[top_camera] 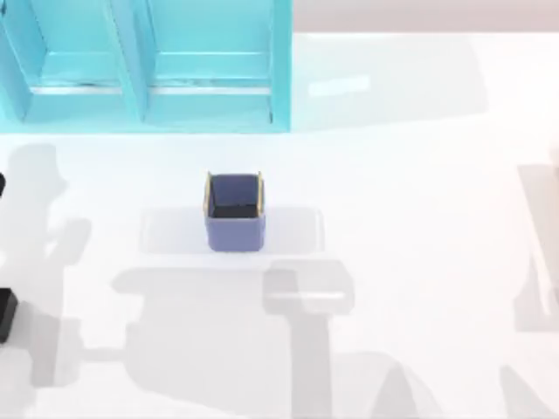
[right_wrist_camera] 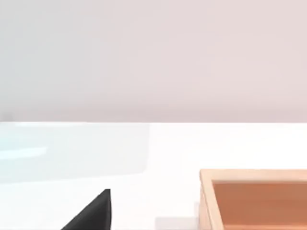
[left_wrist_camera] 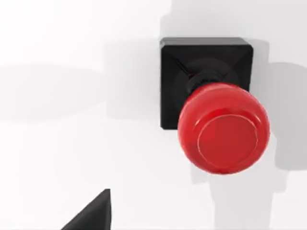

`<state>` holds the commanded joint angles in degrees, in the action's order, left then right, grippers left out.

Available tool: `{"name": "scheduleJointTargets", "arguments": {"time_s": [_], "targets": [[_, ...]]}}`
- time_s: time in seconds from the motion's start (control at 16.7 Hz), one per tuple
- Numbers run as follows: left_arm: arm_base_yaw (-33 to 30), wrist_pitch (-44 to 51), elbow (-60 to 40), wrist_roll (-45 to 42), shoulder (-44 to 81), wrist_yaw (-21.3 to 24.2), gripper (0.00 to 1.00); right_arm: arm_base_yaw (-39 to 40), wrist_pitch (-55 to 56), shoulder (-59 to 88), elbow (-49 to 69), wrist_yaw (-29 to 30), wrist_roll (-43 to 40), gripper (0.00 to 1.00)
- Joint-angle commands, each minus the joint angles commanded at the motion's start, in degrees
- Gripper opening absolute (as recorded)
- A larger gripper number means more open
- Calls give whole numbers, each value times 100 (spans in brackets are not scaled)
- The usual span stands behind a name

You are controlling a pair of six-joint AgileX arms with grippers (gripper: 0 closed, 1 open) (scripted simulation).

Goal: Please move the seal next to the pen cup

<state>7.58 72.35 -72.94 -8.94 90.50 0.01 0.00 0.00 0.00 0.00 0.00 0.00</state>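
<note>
The pen cup (top_camera: 234, 214), small, square and blue-purple with a dark inside and yellowish rim edges, stands upright near the table's middle. In the left wrist view the seal (left_wrist_camera: 223, 127) stands upright on the white table, its glossy red knob above a black square base (left_wrist_camera: 172, 72). A black part of my left gripper (left_wrist_camera: 91, 215) shows beside the seal, apart from it and holding nothing. In the top view, dark pieces cut off at the far left edge (top_camera: 4, 314) mark where my left arm works. A black part of my right gripper (right_wrist_camera: 91, 215) hangs over bare table.
A large turquoise shelf unit (top_camera: 148, 61) stands along the back left, behind the cup. A light wooden box (right_wrist_camera: 254, 196) lies close to my right gripper. White table surface surrounds the cup on all sides.
</note>
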Motion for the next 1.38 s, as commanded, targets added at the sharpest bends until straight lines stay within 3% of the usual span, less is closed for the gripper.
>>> {"name": "scheduleJointTargets", "arguments": {"time_s": [0.54,0.9,1.38], "targets": [[44,-2043,1491,-31,516,0,100,0,0,0,0,0,0,100],[51,-2291,1706,-39,598,1,100,0,0,0,0,0,0,100],[51,-2291,1706,-39,598,1,40,0,0,0,0,0,0,100]]}}
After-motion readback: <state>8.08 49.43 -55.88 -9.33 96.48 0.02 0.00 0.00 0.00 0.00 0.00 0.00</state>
